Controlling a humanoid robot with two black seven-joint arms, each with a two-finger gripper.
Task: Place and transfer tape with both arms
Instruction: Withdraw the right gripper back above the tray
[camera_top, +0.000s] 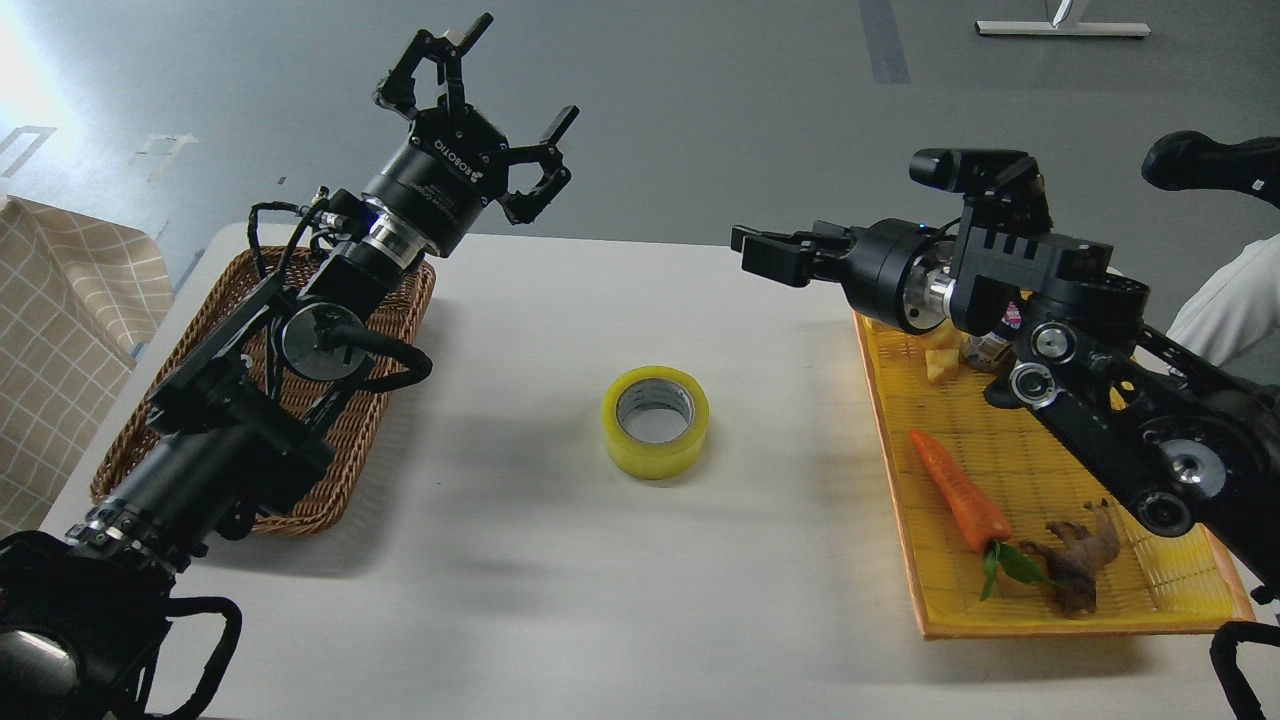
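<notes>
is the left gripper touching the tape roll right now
Apart. The head view shows the left gripper raised with fingers spread open over the table's far edge, while the tape lies flat alone mid-table, bare white table all around it.

The tape (655, 420) sits alone mid-counter (560, 590), bare surface all round it. A wicker basket (400, 330) hems the left edge, a yellow tray (1010, 610) the right; both arms overhang these.

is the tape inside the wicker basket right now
No, the tape lies flat on the white table, between the wicker basket and the yellow tray.
</notes>
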